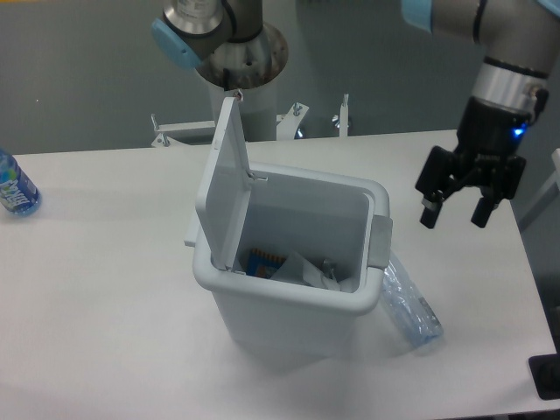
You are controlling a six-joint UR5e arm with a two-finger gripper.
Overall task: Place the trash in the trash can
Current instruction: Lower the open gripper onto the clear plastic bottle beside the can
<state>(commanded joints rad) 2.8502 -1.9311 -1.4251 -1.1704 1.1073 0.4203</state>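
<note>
Gripper (454,218) hangs empty, fingers apart, above the crushed bottle (408,304) lying beside the open trash can (289,302).

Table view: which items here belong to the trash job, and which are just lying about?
Job:
trash can, lid up, some trash inside
crushed clear bottle, on the table against the can's side
gripper, open, empty, above the table

Lying about:
blue-labelled bottle, at the table's far edge

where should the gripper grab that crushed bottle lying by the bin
Probably across the lower free end of the crushed bottle, coming straight down from above. Its upper end is tucked against the bin under the side handle, while the lower end lies flat and clear. The gripper hangs open above.
</note>
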